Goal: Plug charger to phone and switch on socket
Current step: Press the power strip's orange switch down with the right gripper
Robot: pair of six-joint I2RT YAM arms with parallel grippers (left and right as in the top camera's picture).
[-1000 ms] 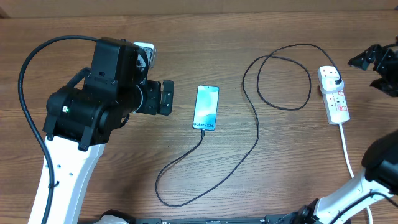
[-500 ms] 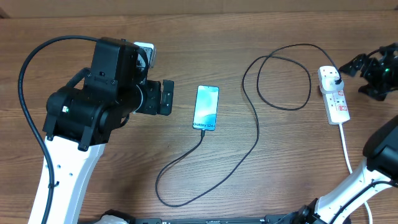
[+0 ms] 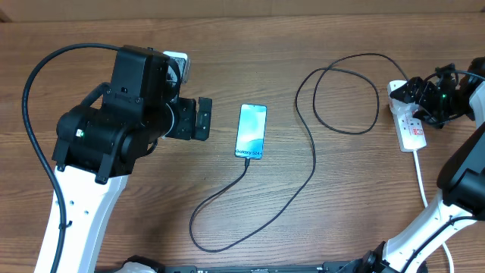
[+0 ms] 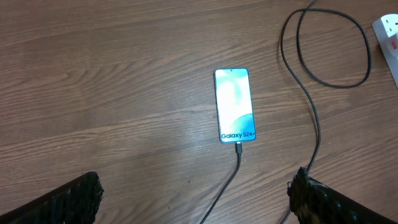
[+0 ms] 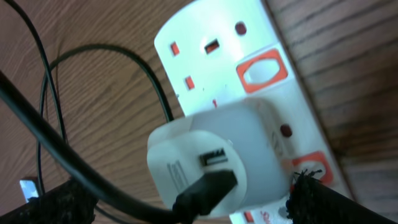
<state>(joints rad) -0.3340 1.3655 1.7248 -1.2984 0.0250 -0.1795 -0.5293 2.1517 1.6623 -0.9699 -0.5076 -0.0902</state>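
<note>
Right wrist view: right fingers [image 5: 323, 202] gape wide, empty, just above the socket [image 5: 249, 37], seemingly lining up its switch [image 5: 261, 71] (charger [image 5: 205, 186] already seated there). The phone [image 3: 251, 131] lies well apart from the socket, charger plugged in; left fingers [image 4: 68, 199] beyond, wide, empty.

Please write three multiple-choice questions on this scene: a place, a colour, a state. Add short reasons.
1. From overhead, the socket lies: A) right of the phone B) left of it C) under it
2. The charger cable is: A) white B) black C) red
3. The cable's tip is: A) in the phone's lower end B) apart from the phone C) on the socket
Answers: 1 A, the strip is by the right edge; 2 B, black against the table; 3 A, it meets the phone's end.
</note>
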